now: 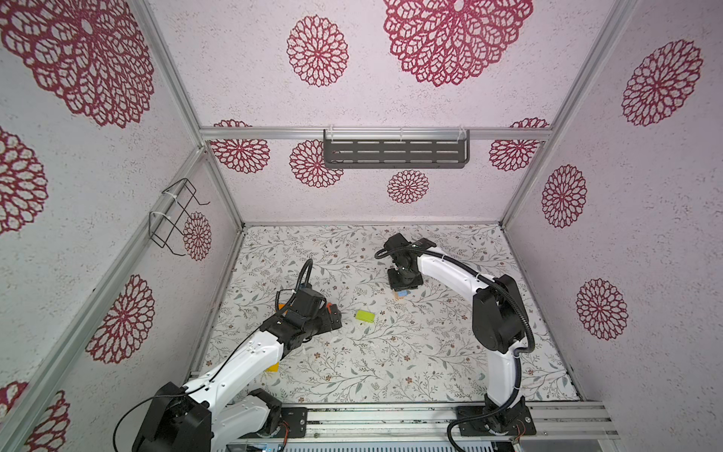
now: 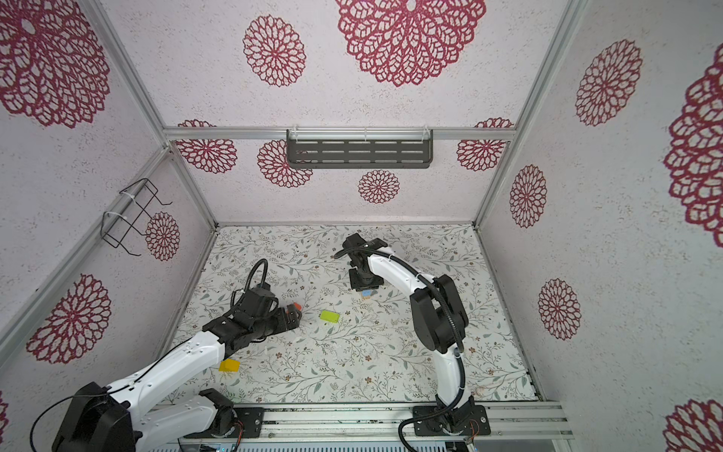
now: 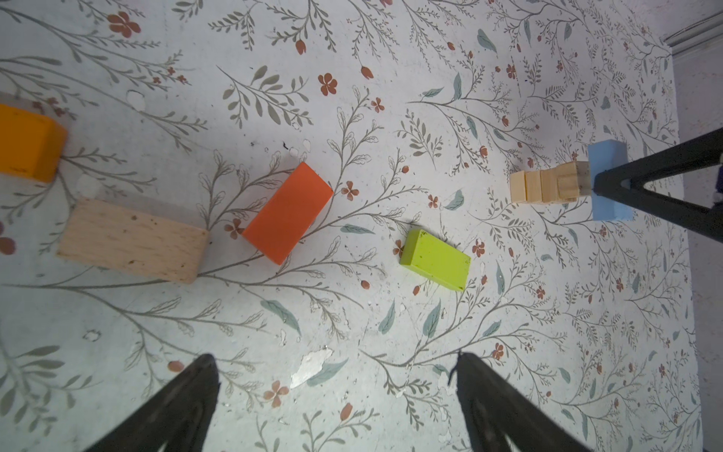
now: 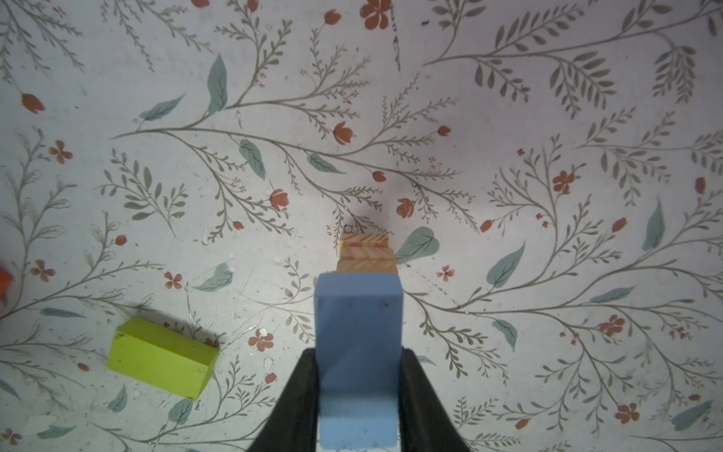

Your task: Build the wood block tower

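Note:
The wood block tower [image 3: 547,187] is a short stack of natural cubes, also seen under the blue bar in the right wrist view [image 4: 365,254]. My right gripper [image 4: 358,352] is shut on a light blue block [image 4: 358,313] right at the stack's top [image 1: 403,292] [image 2: 367,292]; whether it rests there I cannot tell. My left gripper [image 3: 336,356] hangs open and empty over the table [image 1: 332,313]. Loose wood blocks lie ahead of it: red-orange [image 3: 287,213], lime green [image 3: 436,260] [image 1: 364,315], plain [image 3: 133,238], orange [image 3: 27,144]. A yellow one [image 2: 229,366] lies by the left arm.
Patterned walls close in the floral table [image 1: 391,360] on three sides. A black slotted shelf [image 1: 395,152] hangs on the back wall and a wire rack [image 1: 176,215] on the left wall. An aluminium rail [image 1: 391,415] with both arm bases runs along the front.

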Controlling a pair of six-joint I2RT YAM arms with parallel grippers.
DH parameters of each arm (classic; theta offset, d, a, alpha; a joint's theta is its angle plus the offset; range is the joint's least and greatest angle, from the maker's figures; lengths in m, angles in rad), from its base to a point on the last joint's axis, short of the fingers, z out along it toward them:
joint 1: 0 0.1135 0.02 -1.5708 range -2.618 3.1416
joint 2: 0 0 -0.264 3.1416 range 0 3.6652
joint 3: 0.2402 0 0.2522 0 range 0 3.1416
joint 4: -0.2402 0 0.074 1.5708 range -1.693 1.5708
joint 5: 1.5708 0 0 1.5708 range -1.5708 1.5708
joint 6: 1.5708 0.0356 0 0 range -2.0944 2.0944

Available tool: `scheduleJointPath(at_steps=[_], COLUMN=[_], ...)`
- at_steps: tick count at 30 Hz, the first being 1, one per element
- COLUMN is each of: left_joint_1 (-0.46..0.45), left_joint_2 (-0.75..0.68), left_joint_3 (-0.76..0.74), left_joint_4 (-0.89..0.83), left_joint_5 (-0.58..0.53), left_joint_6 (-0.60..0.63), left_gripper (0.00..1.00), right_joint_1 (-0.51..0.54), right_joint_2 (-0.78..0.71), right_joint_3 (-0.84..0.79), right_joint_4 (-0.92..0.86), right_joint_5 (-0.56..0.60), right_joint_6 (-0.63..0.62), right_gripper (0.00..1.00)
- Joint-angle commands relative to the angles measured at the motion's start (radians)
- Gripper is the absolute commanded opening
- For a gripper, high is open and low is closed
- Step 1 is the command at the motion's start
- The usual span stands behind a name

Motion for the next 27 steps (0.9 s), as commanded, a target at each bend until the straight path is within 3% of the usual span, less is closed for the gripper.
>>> scheduleJointPath(at_steps=[1, 27], left_joint_1=[0.008, 0.016], left_joint_2=[-0.003, 0.002], left_joint_3=[-0.020, -0.021], left_joint_4=[0.030, 0.035], left_joint_5=[0.003, 0.008], left_joint_6=[0.007, 0.007], left_gripper=[0.97, 0.97], right_joint_1=[0.005, 0.004], right_joint_2=[-0.007, 0.009], right_joint_3=[0.031, 0.057], right_joint_4=[-0.031, -0.039], right_joint_5=[0.017, 0.037], right_joint_6=[-0.010, -0.018], right_gripper=[0.32, 0.33])
